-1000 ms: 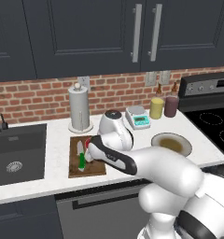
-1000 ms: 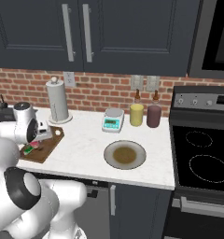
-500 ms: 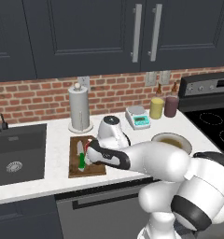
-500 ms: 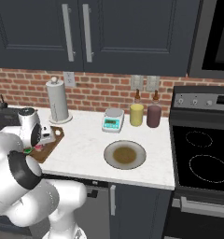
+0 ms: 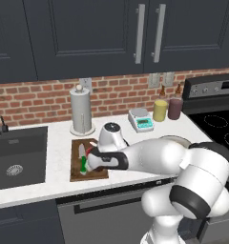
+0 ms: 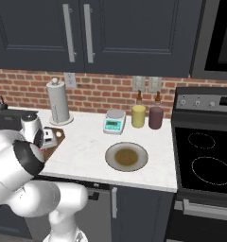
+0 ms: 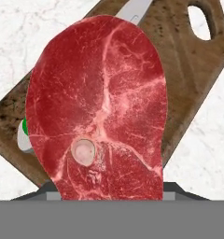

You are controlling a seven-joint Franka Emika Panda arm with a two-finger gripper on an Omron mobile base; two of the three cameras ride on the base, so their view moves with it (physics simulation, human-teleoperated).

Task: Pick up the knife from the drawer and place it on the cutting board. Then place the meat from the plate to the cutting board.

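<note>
Left base view: the white arm reached leftward over the counter (image 5: 135,143), its gripper (image 5: 91,161) low above the cutting board (image 5: 95,172), which lay flat between the sink (image 5: 16,162) and the plate (image 5: 176,139). The knife (image 5: 83,162) rested on the board, its green handle toward the counter's front edge and its pale blade pointing toward the paper towel holder (image 5: 81,110). A patch of red at the gripper marked the meat (image 5: 90,153).

Hand view: the meat (image 7: 97,107) hung directly before the camera, a red-pink marbled slab with a small pale round bone, its lower end running down between the fingers; the jaws appeared to be closed on it, though the fingertips themselves were hidden behind the slab. Behind it lay the cutting board (image 7: 188,60) with its handle hole, set on white marbled counter (image 7: 20,32). A tip of the knife blade (image 7: 135,10) and a sliver of its green handle showed past the meat's edges.

Right base view: the plate (image 6: 126,156) sat bare on the counter, well apart from the board (image 6: 56,142), with a small scale (image 6: 113,122) and two jars (image 6: 138,115) near the brick wall.
</note>
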